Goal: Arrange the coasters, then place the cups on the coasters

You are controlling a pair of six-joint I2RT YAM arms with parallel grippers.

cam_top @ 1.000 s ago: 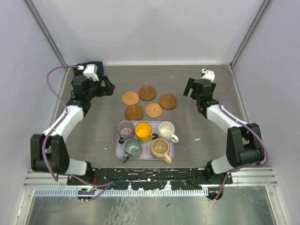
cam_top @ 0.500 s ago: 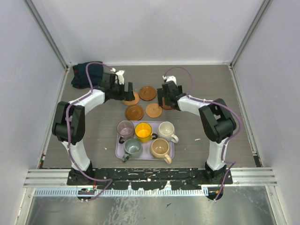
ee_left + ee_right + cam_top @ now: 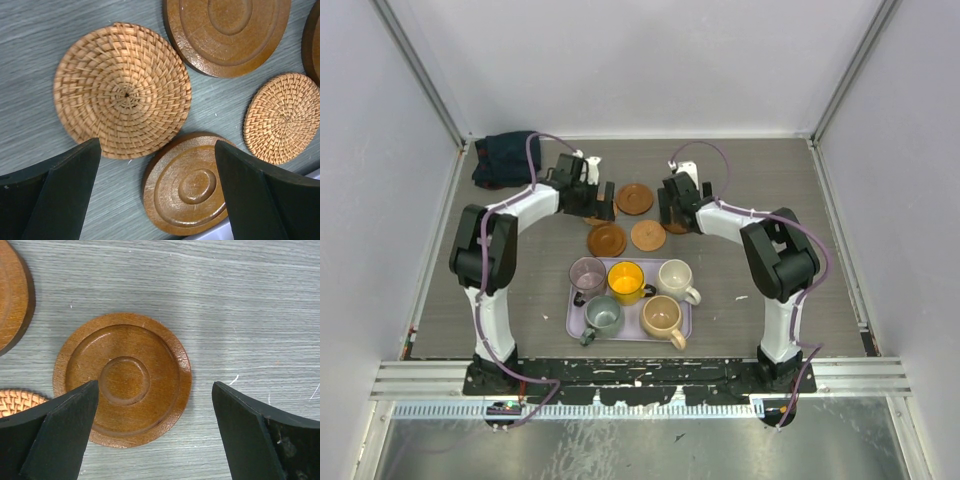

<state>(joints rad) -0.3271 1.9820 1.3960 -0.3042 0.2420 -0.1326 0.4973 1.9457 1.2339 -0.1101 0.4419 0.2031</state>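
Five round coasters lie mid-table. Under my open left gripper [image 3: 157, 145] are a woven coaster [image 3: 122, 90], a dark wooden coaster [image 3: 187, 185] between the fingers' line, another wooden one [image 3: 227, 30] and a second woven one [image 3: 282, 117]. My open right gripper [image 3: 155, 385] hovers over a rimmed wooden coaster [image 3: 122, 380], offset to its right. From above, the left gripper [image 3: 582, 190] and right gripper [image 3: 675, 205] flank the group. The mauve cup [image 3: 587, 274], yellow cup [image 3: 626, 281], cream cup [image 3: 675, 279], grey-green cup [image 3: 603, 316] and tan cup [image 3: 661, 316] stand on the tray.
The lavender tray [image 3: 570, 318] sits near the front centre, just below the coasters. A dark folded cloth [image 3: 505, 158] lies in the back left corner. Grey walls close the table on three sides.
Both arms have swung in from the table's sides to hover over the coasters. Both grippers stay open, and no coaster or cup has moved.
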